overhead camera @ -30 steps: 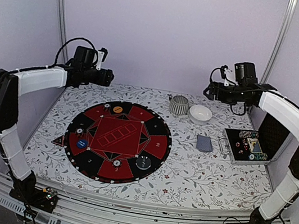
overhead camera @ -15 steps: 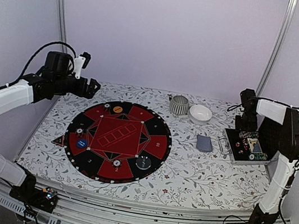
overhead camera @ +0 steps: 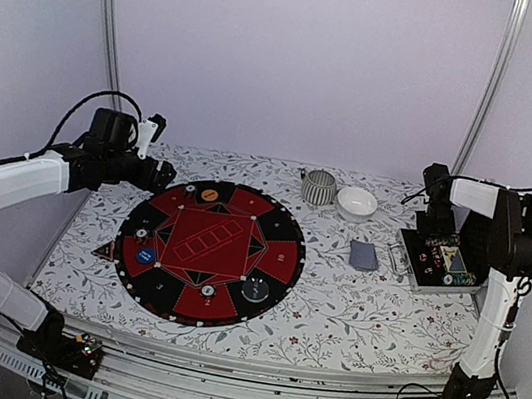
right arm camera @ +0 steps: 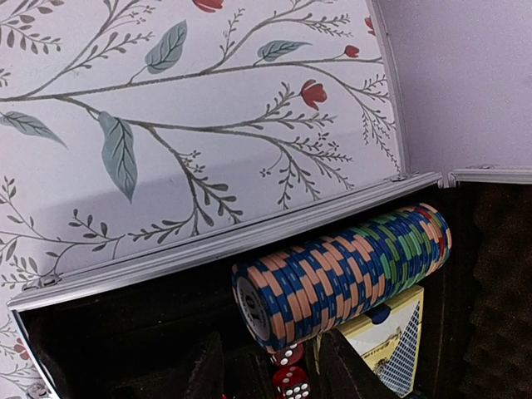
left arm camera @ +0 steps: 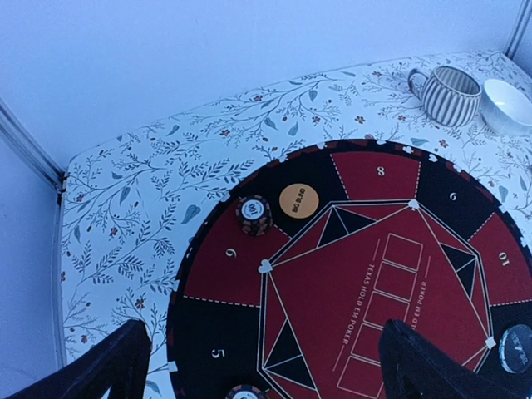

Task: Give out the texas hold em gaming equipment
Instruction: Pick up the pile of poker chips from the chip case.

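Note:
Poker chips lie on the round mat (overhead camera: pixel 210 250): an orange one (overhead camera: pixel 209 194), a blue one (overhead camera: pixel 146 255) and small stacks. In the left wrist view a chip stack (left arm camera: pixel 253 214) sits beside the orange chip (left arm camera: pixel 298 200). My left gripper (overhead camera: pixel 159 174) hovers over the mat's far left edge, wide open and empty (left arm camera: pixel 266 374). A grey-blue card deck (overhead camera: pixel 364 255) lies right of the mat. My right gripper (overhead camera: pixel 433 231) is down in the open case (overhead camera: pixel 411 273). Its fingers (right arm camera: pixel 208 370) stand narrowly apart (right arm camera: pixel 274 366) on either side of the near end of a chip roll (right arm camera: pixel 341 278), with a slight gap on each side.
A ribbed grey cup (overhead camera: pixel 320 186) and a white bowl (overhead camera: pixel 357 203) stand behind the mat. The case also holds red dice (right arm camera: pixel 287 378) and a card box (right arm camera: pixel 395 341). Its raised lid (overhead camera: pixel 487 245) stands at the right, close to my right arm.
My right arm swung down from a raised pose into the case and its jaws narrowed round the chip roll. My left arm drew back and lowered toward the mat's edge, its jaws opening fully.

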Action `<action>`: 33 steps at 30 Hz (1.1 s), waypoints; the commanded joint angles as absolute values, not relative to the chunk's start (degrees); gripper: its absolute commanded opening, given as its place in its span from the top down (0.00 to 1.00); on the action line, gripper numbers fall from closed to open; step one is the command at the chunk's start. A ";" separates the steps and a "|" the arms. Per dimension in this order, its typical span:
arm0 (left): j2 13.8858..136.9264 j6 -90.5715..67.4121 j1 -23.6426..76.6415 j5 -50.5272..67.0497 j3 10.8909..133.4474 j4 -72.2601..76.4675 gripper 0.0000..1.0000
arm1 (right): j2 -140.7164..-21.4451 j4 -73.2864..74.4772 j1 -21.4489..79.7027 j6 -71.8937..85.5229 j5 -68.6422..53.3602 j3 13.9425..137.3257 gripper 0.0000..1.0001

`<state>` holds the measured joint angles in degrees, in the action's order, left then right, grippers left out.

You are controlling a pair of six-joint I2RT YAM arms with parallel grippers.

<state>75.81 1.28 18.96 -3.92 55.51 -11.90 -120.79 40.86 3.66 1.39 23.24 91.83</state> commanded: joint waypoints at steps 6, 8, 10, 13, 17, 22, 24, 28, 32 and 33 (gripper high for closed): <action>75.57 2.70 19.34 -4.09 54.58 -9.96 0.02 | -125.27 40.69 3.02 -1.93 26.25 95.91 0.61; 75.80 2.72 19.36 -3.93 54.71 -10.13 0.02 | -125.69 40.84 2.99 -2.19 25.80 96.17 0.62; 75.88 2.75 19.38 -4.06 54.76 -10.22 0.02 | -125.66 41.10 3.01 -1.92 24.81 95.96 0.63; 76.01 2.89 19.34 -4.11 54.67 -10.30 0.02 | -124.93 40.94 3.18 -1.20 21.50 95.08 0.67; 76.32 2.83 19.40 -3.81 54.80 -10.49 0.02 | -123.84 40.33 4.04 -1.06 20.49 93.44 0.71; 76.61 2.81 19.29 -3.18 54.85 -10.62 0.02 | -122.79 39.75 5.04 -0.77 20.04 92.26 0.71; 76.77 2.81 19.33 -2.85 54.85 -10.64 0.02 | -122.66 39.81 5.10 -0.62 20.04 92.13 0.72; 76.99 2.77 19.29 -2.52 54.94 -10.90 0.02 | -121.86 40.03 5.56 -0.35 19.95 91.63 0.72; 77.16 2.80 19.33 -2.04 54.93 -11.08 0.02 | -122.03 39.72 5.50 -0.34 22.13 91.04 0.71; 77.12 2.77 19.26 -1.95 54.98 -11.15 0.02 | -122.34 39.75 5.43 -0.35 22.71 91.17 0.70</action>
